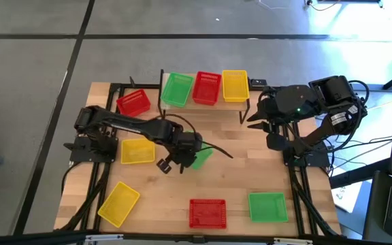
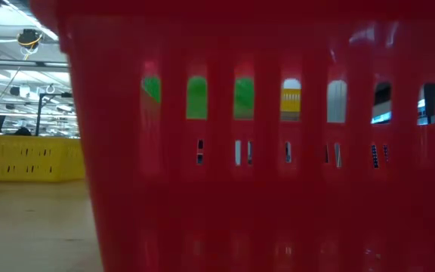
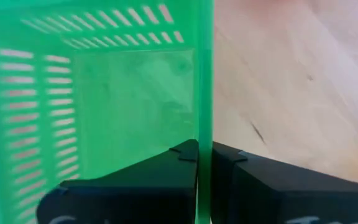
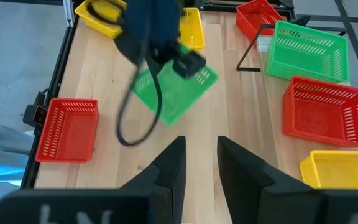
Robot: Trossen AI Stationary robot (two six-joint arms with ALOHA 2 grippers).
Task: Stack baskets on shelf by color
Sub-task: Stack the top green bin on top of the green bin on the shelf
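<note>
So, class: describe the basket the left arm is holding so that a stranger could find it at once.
Start at the table and go to its middle, where the left pincer reaches in. Its fingers are shut on the wall of a green basket. It is the only green one held tilted in a pincer; the others sit flat.

Left end effector [image 1: 176, 163] clamped mid-table; right end effector [image 4: 197, 163] parted, waiting

Wooden tabletop [image 1: 223, 184]; grey floor [image 1: 33, 68] around.
</note>
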